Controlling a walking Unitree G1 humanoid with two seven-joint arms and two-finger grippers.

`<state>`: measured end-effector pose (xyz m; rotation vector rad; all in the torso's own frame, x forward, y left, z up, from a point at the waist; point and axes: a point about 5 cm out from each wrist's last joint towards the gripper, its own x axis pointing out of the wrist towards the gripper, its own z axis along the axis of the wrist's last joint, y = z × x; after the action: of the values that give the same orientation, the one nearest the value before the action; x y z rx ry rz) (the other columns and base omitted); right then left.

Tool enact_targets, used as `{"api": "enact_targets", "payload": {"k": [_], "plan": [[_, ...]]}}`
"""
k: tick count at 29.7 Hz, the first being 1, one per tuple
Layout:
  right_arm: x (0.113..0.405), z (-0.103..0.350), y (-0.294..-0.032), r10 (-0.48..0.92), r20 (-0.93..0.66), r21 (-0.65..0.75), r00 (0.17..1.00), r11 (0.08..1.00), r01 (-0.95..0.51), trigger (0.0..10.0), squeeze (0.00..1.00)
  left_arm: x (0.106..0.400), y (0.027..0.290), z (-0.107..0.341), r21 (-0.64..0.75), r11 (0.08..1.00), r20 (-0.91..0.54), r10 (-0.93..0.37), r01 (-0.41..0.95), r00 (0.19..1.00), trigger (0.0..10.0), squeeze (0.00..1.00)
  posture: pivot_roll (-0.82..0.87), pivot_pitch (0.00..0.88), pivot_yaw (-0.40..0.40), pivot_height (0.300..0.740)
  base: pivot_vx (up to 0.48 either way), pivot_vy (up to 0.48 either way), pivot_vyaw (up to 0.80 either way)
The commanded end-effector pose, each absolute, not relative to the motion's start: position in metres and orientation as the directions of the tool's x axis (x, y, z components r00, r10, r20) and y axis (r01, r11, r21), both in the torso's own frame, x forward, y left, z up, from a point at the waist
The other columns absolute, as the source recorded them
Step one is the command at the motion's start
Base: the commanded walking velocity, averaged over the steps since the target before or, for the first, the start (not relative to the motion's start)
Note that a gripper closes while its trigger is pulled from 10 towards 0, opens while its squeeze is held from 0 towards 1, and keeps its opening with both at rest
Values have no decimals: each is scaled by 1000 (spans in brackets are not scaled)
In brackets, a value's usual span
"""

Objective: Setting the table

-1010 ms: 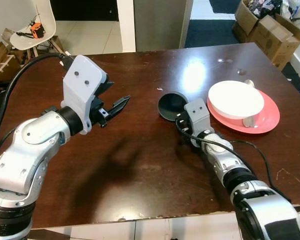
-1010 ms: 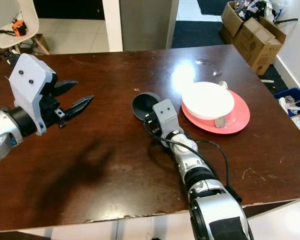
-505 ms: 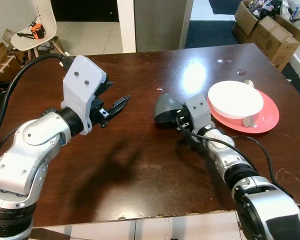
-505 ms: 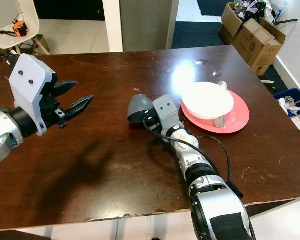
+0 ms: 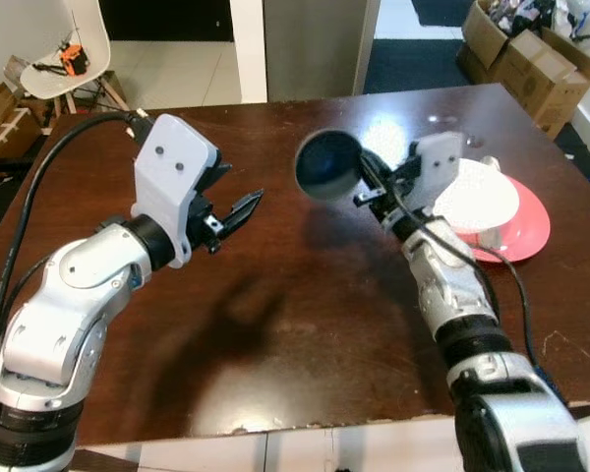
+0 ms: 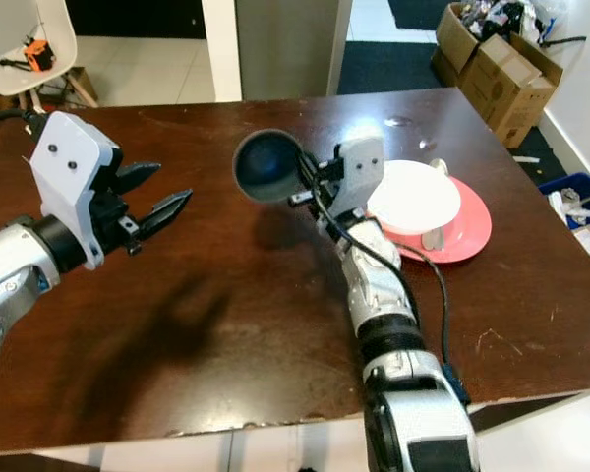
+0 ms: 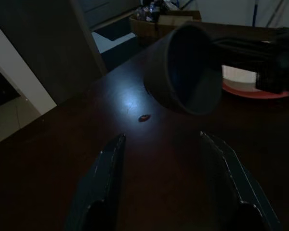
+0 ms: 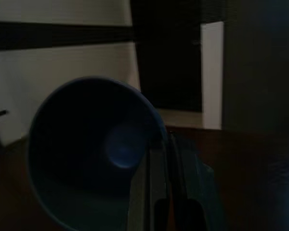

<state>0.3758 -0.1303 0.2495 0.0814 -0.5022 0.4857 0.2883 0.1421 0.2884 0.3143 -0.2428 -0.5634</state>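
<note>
Right pincer holding a dark bowl up off the table

The left gripper (image 5: 238, 209) is hovering over the dark brown wooden table (image 5: 275, 334), its fingers spread wide and gripping nothing; the right gripper (image 5: 366, 183) is pinching the rim of the dark blue-grey round bowl (image 5: 327, 164), tipped on its side in the air, while behind that gripper the white bowl (image 5: 477, 194) is sitting on the pink plate (image 5: 531, 228)

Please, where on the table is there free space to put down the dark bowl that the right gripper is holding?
The dark round bowl hangs tilted in the right gripper. The brown wooden table is bare beneath it and toward the near edge, between both arms. The right side is crowded: a white bowl sits on a pink plate. The open left gripper hovers to the left.
</note>
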Motion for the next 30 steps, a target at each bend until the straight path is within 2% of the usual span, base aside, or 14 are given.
{"api": "enact_targets", "payload": {"k": [1,6,9,10,12,13,14,16,22,27,30], "plan": [[371,252,-126,444,493,-31,748,869,-494,0,0,288,141,287,364,798,140,-557,480,819,10000,0,190,132,110,740,0,0,0],[362,257,-121,450,517,-7,728,853,-522,0,0,289,141,287,359,801,146,-555,478,819,10000,0,176,124,101,740,0,0,0],[354,259,-119,423,548,136,721,806,-576,0,0,291,141,285,354,809,156,-546,469,823,10000,0,161,118,96,740,0,0,0],[354,259,-119,423,548,136,721,806,-576,0,0,291,141,285,354,809,156,-546,469,823,10000,0,161,118,96,740,0,0,0],[349,253,-118,421,545,238,725,751,-616,0,0,293,143,283,354,816,157,-534,458,831,10000,0,152,111,94,740,0,0,0],[343,247,-116,441,540,262,717,722,-641,8078,0,294,144,282,355,819,156,-528,451,835,10000,0,150,109,93,740,0,0,0],[339,243,-115,450,537,273,713,707,-652,10000,0,294,145,281,354,822,155,-523,447,838,10000,0,146,108,95,740,0,0,0],[328,236,-110,476,535,334,698,640,-692,10000,0,295,148,280,352,831,157,-507,431,848,10000,0,139,104,98,740,0,0,0],[305,218,-99,516,507,434,690,540,-722,10000,0,296,157,275,345,850,153,-469,398,870,10000,0,121,99,98,740,0,0,0],[297,202,-95,525,451,475,722,543,-692,10000,0,296,161,270,338,862,148,-445,378,883,10000,0,113,97,95,740,0,0,0],[298,191,-99,519,364,460,773,622,-634,10000,0,297,162,264,341,869,146,-426,359,893,10000,0,103,88,94,740,0,0,0]]}}
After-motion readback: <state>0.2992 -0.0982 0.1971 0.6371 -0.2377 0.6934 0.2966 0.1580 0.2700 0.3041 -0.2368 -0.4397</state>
